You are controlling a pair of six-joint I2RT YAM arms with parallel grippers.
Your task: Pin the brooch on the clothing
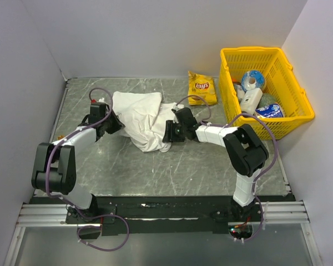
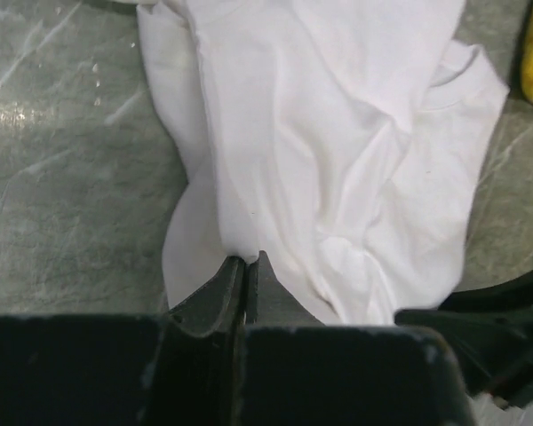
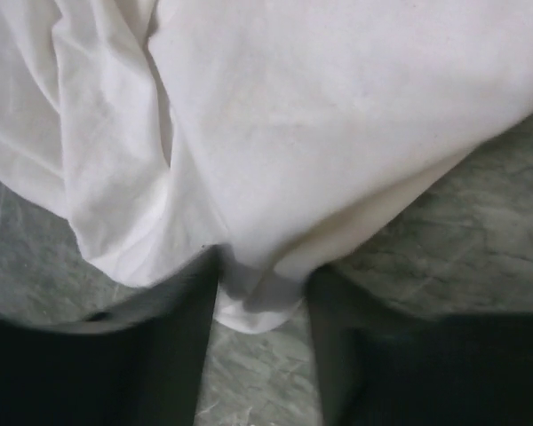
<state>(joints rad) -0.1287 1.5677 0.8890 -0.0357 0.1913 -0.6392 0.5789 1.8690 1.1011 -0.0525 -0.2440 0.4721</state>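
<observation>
T-shirt [image 1: 141, 119]: is lying crumpled on the table [image 1: 200, 166], left of centre, between the two sets of jaws (white, folded over itself in several deep creases).
Left gripper [image 1: 112, 123]: is reaching in at the shirt's left edge. In the left wrist view its jaws are pressing almost together and nipping a thin fold of cloth at their tips.
Right gripper [image 1: 167, 132]: is sitting low at the shirt's lower right edge. In the right wrist view its jaws are standing part-way apart, and a bunched bit of hem is filling the gap and touching both fingers.
Crisp bag [image 1: 202, 87]: is lying flat on the table beyond the right gripper, near the shirt's far right corner and just beside the basket.
Basket [image 1: 230, 83]: yellow, is sitting at the table's right side and holding a few white and blue items.
</observation>
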